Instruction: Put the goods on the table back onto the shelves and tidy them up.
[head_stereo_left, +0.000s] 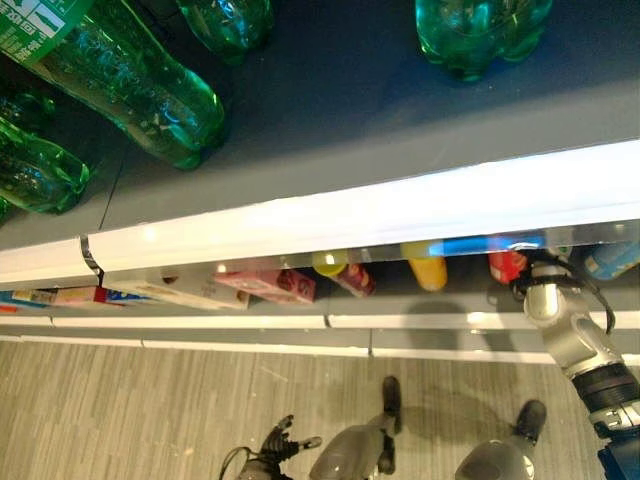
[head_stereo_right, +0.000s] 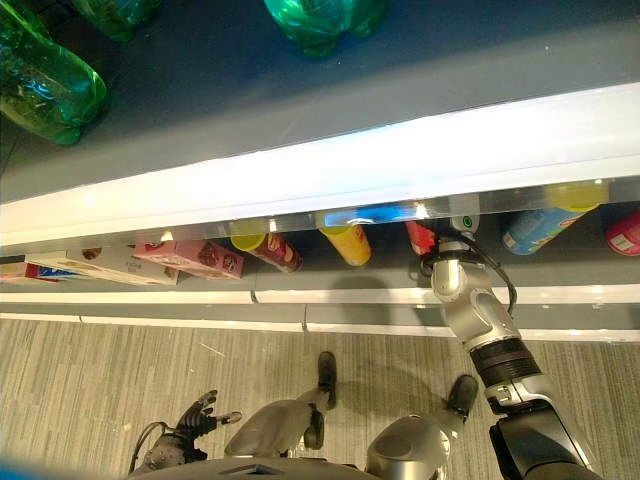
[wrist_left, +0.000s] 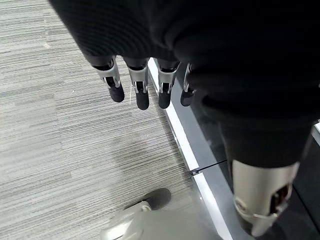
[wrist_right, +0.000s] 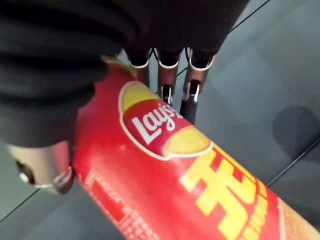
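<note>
— Right hand (wrist_right: 165, 65): how is it seen?
— Fingers are curled round one red chip can (wrist_right: 175, 170), held inside the lower shelf (head_stereo_right: 400, 295) near its front edge.
— And the left hand (wrist_left: 145, 85)?
— Fingers are relaxed and straight, low over the floor (wrist_left: 60, 150).
— What is counted?
— At least four green bottles (head_stereo_left: 130, 90) on the upper shelf (head_stereo_left: 380, 100); wide bare room lies between them.

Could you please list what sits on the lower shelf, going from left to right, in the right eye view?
White box → pink box → dark red can → yellow can → red chip can in the right hand → blue can → red pack.
</note>
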